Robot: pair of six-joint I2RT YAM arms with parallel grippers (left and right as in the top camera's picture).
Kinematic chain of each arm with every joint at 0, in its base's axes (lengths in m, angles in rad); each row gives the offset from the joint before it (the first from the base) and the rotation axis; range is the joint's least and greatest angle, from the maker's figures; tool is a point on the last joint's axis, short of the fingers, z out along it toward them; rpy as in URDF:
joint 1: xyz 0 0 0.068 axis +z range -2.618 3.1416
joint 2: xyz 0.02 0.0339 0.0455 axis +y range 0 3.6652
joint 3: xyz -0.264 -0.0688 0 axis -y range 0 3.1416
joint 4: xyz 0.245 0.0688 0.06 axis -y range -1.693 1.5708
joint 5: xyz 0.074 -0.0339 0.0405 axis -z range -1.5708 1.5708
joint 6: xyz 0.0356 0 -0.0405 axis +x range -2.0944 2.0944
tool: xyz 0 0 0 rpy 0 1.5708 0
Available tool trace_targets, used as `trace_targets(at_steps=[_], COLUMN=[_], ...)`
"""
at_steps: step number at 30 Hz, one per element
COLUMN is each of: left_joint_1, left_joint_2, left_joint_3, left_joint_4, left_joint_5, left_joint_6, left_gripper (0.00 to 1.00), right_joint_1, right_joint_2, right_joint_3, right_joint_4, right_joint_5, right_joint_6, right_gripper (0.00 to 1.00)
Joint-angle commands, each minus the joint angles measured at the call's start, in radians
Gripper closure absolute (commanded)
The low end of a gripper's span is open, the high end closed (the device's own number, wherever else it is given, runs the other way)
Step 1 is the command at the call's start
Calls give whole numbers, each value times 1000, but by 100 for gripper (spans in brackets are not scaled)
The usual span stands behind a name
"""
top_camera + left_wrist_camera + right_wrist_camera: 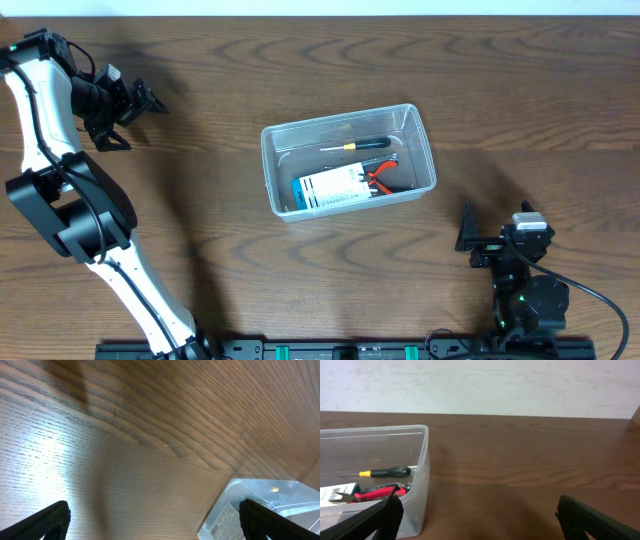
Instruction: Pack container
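The container (340, 118), a clear rectangular tub, sits mid-table. Inside lie a black-handled screwdriver (360, 145), red-handled pliers (381, 176) and a white and blue box (332, 188). My left gripper (147, 127) hovers open and empty over bare wood at the far left, well away from the tub. In its wrist view a tub corner (235, 489) shows behind the right finger (270, 522). My right gripper (495, 215) stands open and empty near the front right, short of the tub. Its wrist view shows the tub wall (421, 475), the screwdriver (385, 472) and the pliers (375, 493).
Dark wooden table (520, 90) all around the tub. A pale wall (480, 385) rises behind the table's far edge. The arm bases stand along the front edge (340, 350).
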Motion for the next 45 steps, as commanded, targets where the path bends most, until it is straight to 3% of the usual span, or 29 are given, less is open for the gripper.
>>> trace_targets(at_steps=[1, 8, 15, 31, 40, 45], left_joint_1=[3, -25, -144, -689, -692, -661], left_joint_2=[-21, -95, -274, -780, -1073, -1302], left_joint_3=[16, 14, -46, -401, -621, -839], left_joint_4=[-2, -2, -2, -2, 20, 295], left_joint_5=[-5, -5, -5, -5, -23, -31], left_joint_6=[2, 2, 2, 2, 3, 2], left_gripper=[2, 2, 2, 2, 2, 2], right_joint_1=[10, 10, 10, 10, 10, 10], right_joint_2=[-9, -9, -9, -9, -9, -9], right_joint_3=[-7, -7, -7, -7, -7, -7], right_joint_4=[3, 3, 3, 3, 3, 3], right_joint_5=[5, 5, 5, 5, 5, 5], right_joint_6=[-4, -4, -4, -4, -4, -4], right_gripper=[1, 1, 1, 1, 1, 1])
